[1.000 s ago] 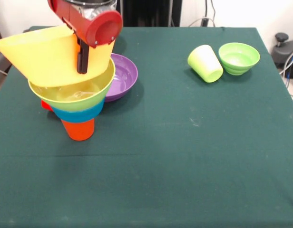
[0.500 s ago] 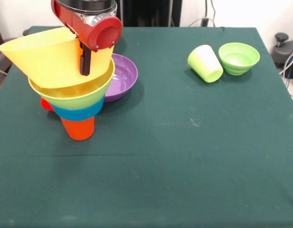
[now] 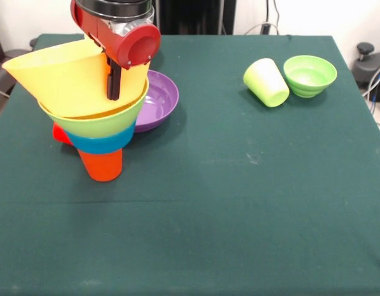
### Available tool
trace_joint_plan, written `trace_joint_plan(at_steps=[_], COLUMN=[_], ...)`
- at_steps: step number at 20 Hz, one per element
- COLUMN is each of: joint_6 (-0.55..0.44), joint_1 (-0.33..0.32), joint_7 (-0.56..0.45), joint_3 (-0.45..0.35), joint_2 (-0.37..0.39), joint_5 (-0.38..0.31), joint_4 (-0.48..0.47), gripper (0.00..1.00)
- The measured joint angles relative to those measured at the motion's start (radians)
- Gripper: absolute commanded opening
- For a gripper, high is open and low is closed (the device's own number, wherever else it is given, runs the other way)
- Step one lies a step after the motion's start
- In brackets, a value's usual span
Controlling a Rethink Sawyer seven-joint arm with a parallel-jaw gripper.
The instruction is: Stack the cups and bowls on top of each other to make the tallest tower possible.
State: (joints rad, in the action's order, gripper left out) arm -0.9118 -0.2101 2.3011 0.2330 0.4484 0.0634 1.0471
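Front view shows my jaws (image 3: 114, 77) clamped on the yellow bowl (image 3: 66, 77), which has sunk lower and leveller into the tower's lime green bowl (image 3: 97, 126); it's nearly seated.

My arm (image 3: 113, 18) comes down from the top left, red wrist cap facing the camera, and my gripper (image 3: 113, 80) points straight down with one black finger (image 3: 113, 81) showing
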Motion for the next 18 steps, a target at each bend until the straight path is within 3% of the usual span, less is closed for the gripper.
trace_joint_plan(at_steps=[16, 17, 18], joint_6=[0.000, 0.000, 0.000], joint_1=[-0.004, -0.003, -0.002], joint_7=[0.000, 0.000, 0.000], joint_3=[-0.006, -0.006, -0.006], joint_2=[-0.019, -0.019, -0.019], joint_5=[0.000, 0.000, 0.000], joint_4=[-0.027, -0.027, -0.027], gripper=[0.00, 1.00, 1.00])
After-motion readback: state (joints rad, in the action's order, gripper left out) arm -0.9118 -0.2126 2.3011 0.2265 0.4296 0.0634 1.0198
